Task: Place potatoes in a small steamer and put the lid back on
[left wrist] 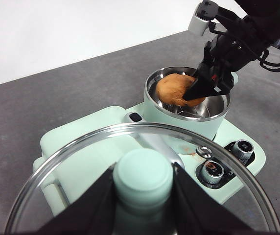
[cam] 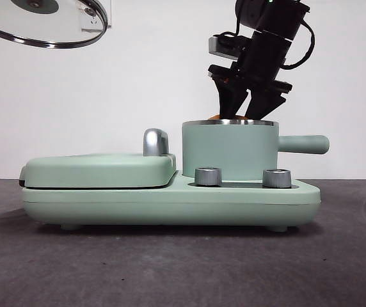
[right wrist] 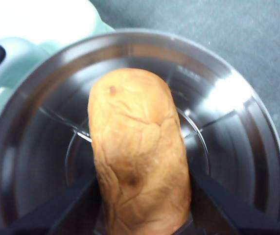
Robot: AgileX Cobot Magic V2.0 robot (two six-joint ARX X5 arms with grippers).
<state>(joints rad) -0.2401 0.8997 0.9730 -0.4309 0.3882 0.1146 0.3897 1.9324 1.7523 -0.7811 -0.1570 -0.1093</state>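
Dark grey matting [cam: 170, 268] covers the table under a plain white wall, and on it sits a mint-green cooking base [cam: 170, 201] with two steel dials [cam: 208, 176] and a flat mint-green griddle cover [cam: 100, 169] bearing a steel handle [cam: 155, 142].

Standing on the base is the small mint-green cylindrical steamer pot [cam: 230, 150] with a steel rim and a straight green side handle [cam: 303, 144]. Just above its mouth, the right gripper [cam: 246, 102] has its two black jaws closed on the orange-brown oval potato [right wrist: 137, 152] with cracked, rough skin; one jaw presses each long side, and the potato's far end reaches out past the jaw tips over the steel bowl [right wrist: 238, 142], partly inside the rim.

High and well apart from the pot, the left gripper [left wrist: 144, 188] has its jaws clamped on the mint-green knob [left wrist: 143, 174] of the round clear glass lid [left wrist: 61, 161] with a steel rim, the knob between them and the glass spreading all around.
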